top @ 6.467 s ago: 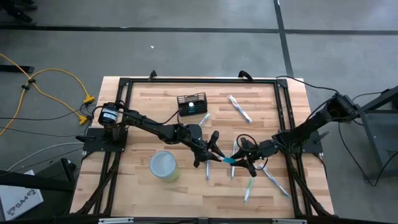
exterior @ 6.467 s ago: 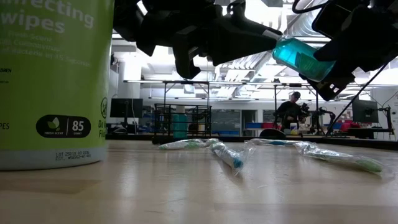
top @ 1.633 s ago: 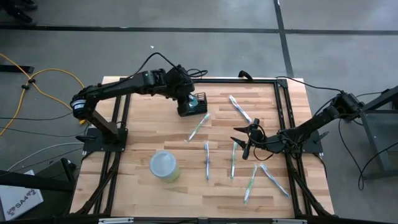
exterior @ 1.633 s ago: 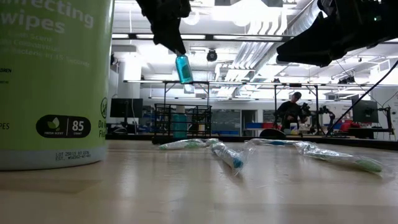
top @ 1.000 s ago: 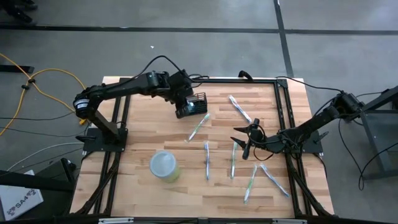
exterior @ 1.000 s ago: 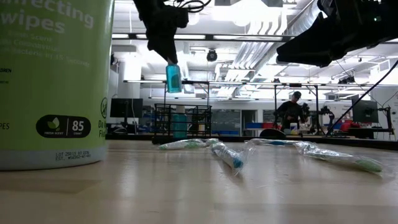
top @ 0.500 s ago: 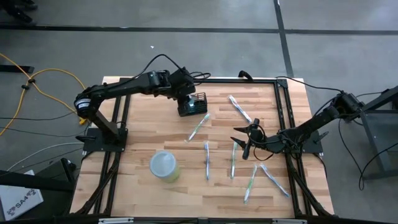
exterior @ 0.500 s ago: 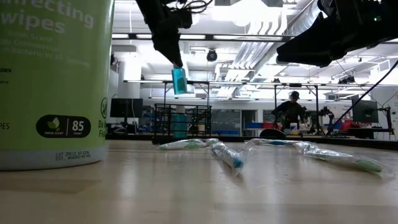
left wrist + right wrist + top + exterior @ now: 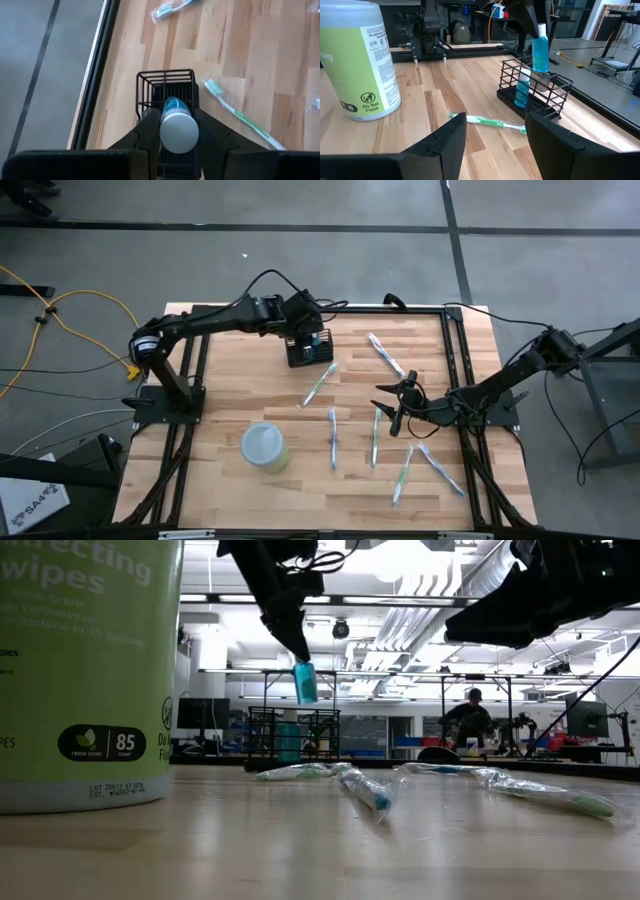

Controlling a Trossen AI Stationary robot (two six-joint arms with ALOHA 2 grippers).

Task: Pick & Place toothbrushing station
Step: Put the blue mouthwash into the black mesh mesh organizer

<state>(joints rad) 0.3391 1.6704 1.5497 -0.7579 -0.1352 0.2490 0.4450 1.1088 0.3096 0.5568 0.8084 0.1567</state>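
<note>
The left claw (image 9: 312,340) hangs above the black wire holder (image 9: 309,350) at the far side of the table (image 9: 220,420), clenched on a small blue bottle (image 9: 305,682) with a pale cap. In the left wrist view the bottle (image 9: 178,125) sits upright between the two dark fingers (image 9: 146,131), cap toward the camera, directly over the holder (image 9: 166,85). In the low view the bottle is clear above the holder's (image 9: 293,745) rim, not yet inside. The right wrist view shows the same bottle (image 9: 540,52) held over the holder (image 9: 535,92), with a second blue bottle (image 9: 522,90) already standing inside one end of it.

The holder stands on the table near the far edge, left of the middle. A wrapped toothbrush (image 9: 320,383) lies just beside it toward the near side.

The right claw (image 9: 397,406) waits well above the right half of the table, its fingers released and spread, grasping nothing. Several wrapped toothbrushes lie around it: one (image 9: 386,354) toward the far side, two (image 9: 333,437) in the middle, and two (image 9: 402,474) toward the near right.

A yellow-green wipes tub (image 9: 264,448) with a pale lid stands at the near left, well apart from the holder. In the low view a person (image 9: 468,720) shows far off in the room behind.
</note>
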